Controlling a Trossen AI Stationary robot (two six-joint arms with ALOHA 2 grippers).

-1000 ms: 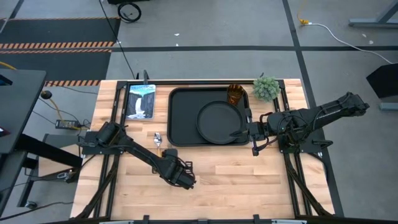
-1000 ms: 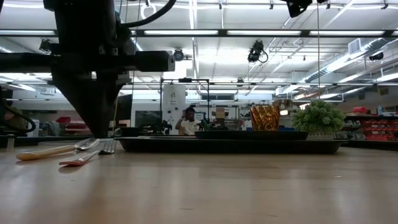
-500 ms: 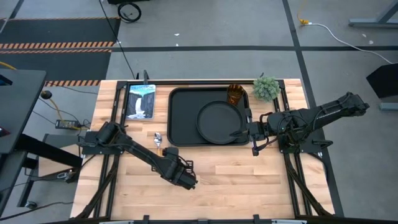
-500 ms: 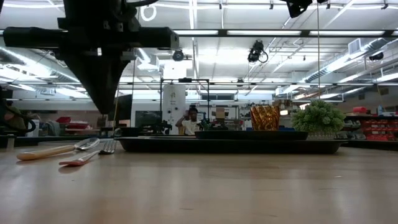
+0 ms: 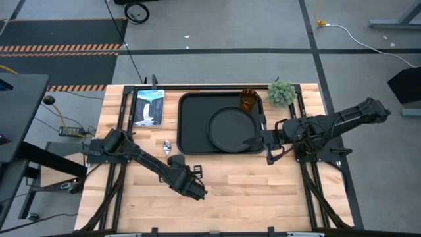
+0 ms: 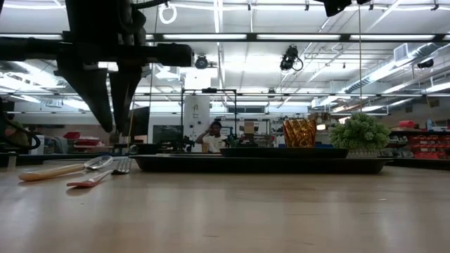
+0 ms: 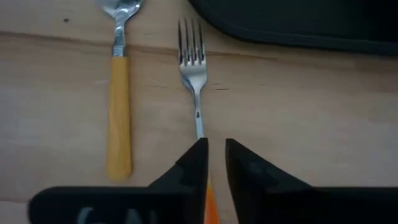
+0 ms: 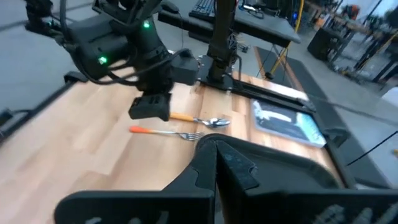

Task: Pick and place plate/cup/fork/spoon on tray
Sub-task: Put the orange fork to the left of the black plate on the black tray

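The wooden table [image 5: 263, 184] carries the tray [image 5: 191, 125] toward its far side, between the two arms. On the tray the round black plate [image 5: 231, 128] lies flat in the right half, and the amber cup [image 5: 248, 100] stands upright in the tray's far right corner. Just off that corner, on the bare wood, sits a small green potted plant [image 5: 281, 93]; in the low view it rises beside the cup behind the tray's rim. A printed booklet [image 5: 148, 107] lies flat on the table left of the tray.

The spoon [image 7: 118, 93] and the fork [image 7: 194, 68] lie side by side on the wood just outside the tray's near left corner, apart from each other and roughly parallel, their metal ends toward the tray. Nothing lies over them; the tray's rim is close beyond the tines.

The left gripper [image 7: 215, 163] hangs above the fork's orange handle, fingers parted by a narrow gap with the handle showing between them; the low view shows both fingers clear of the tabletop, so it is released and holds nothing.

The right gripper [image 5: 257, 139] hangs high above the tray's near right edge beside the plate, its fingers pressed together, nothing seen between them.

In the low view a person [image 6: 211, 138] shows far off in the room behind.
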